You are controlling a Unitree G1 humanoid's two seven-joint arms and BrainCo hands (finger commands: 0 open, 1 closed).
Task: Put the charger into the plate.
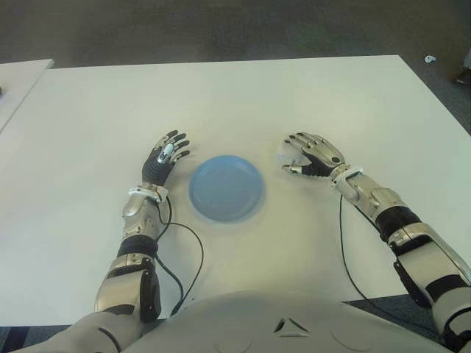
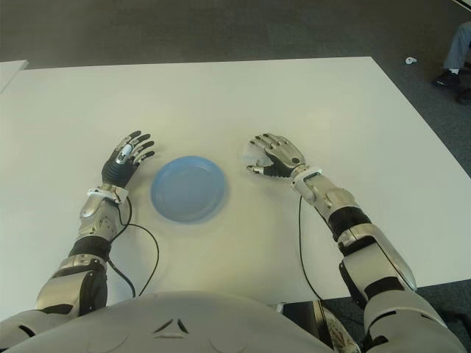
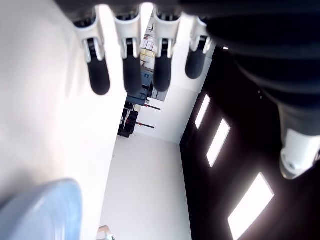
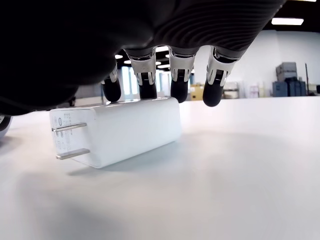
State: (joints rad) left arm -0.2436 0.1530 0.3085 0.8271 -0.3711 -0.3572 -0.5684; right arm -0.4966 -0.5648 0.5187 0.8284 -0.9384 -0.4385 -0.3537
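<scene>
The white charger (image 4: 117, 131) lay flat on the white table (image 1: 294, 95), prongs pointing sideways, to the right of the blue plate (image 1: 227, 188) and apart from it. The right hand (image 1: 313, 155) was positioned over the charger with its fingers (image 4: 179, 82) extended above the far edge, not closed around the body. The left hand (image 1: 165, 156) was located just left of the plate, its fingers (image 3: 131, 70) spread and holding nothing. The plate held nothing.
</scene>
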